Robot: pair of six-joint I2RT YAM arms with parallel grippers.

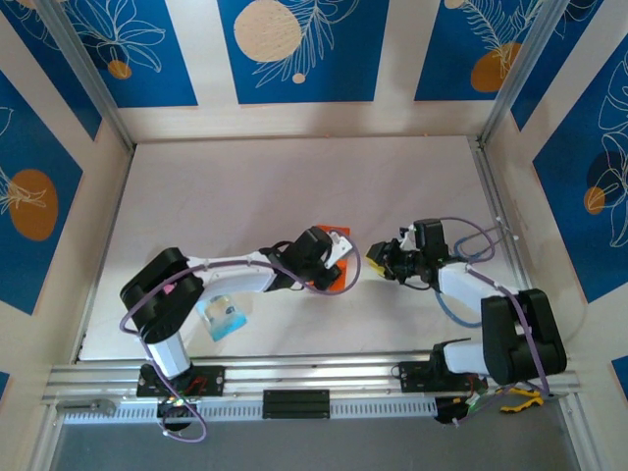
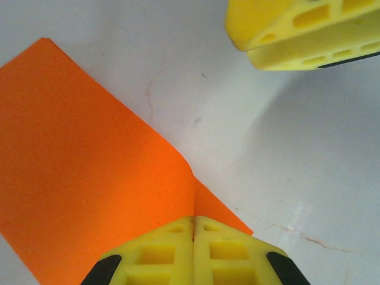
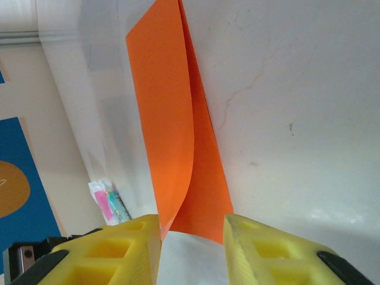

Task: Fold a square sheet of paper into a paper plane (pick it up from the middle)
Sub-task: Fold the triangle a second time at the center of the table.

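The left gripper (image 2: 193,230), jaws pressed together, pinches one edge of the orange sheet of paper (image 2: 89,166). The sheet lies near the middle of the white table (image 1: 294,177), one flap doubled over and bowing upward. The right gripper (image 3: 191,231) stands partly open just beside it, the sheet's near end reaching between its fingers but not clamped, while a small blue and clear packet (image 1: 224,316) lies near the left arm's base.
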